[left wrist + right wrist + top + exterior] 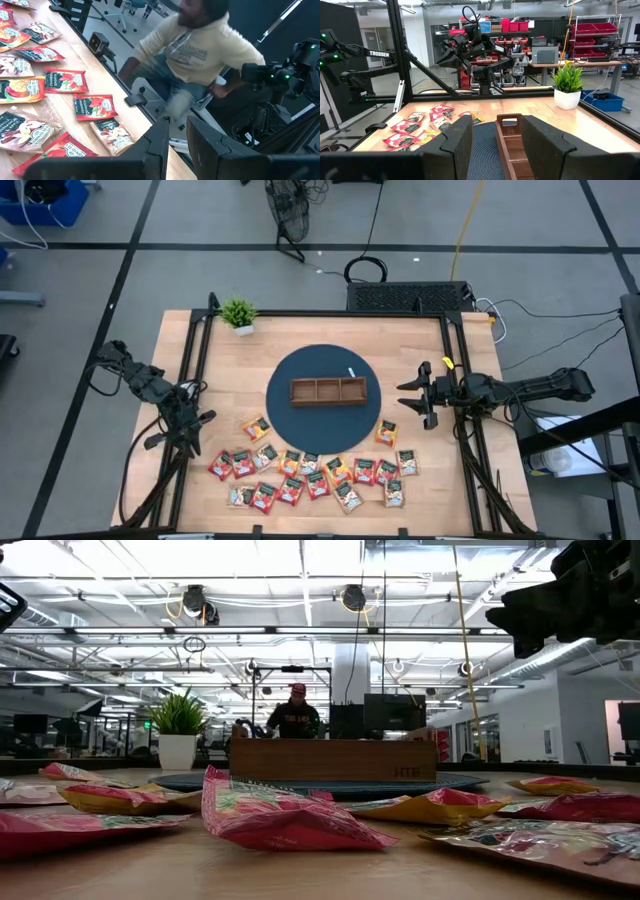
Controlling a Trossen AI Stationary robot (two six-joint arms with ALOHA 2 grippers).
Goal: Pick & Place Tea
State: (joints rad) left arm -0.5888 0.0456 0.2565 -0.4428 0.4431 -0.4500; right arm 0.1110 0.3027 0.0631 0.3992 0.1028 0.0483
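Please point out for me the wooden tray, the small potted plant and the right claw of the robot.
wooden tray (pixel 328 391), high view, on its middle compartment.
potted plant (pixel 238 312), high view, on its green leaves.
right claw (pixel 411 397), high view, midway between its two fingertips, beside the round dark mat.

Camera setup: four views, one overhead, one at desk level, one on each wrist.

The high view looks straight down on the whole desk (pixel 420 340) and both arms. The low view sits at desk-top height, close behind the tea sachets (pixel 280 815), facing level toward the wooden tray (pixel 332 759) and the room. The left wrist view looks off the desk edge past a person (pixel 200 55). The right wrist view faces along the tray toward the potted plant (pixel 567 85), which the high and low views also show.
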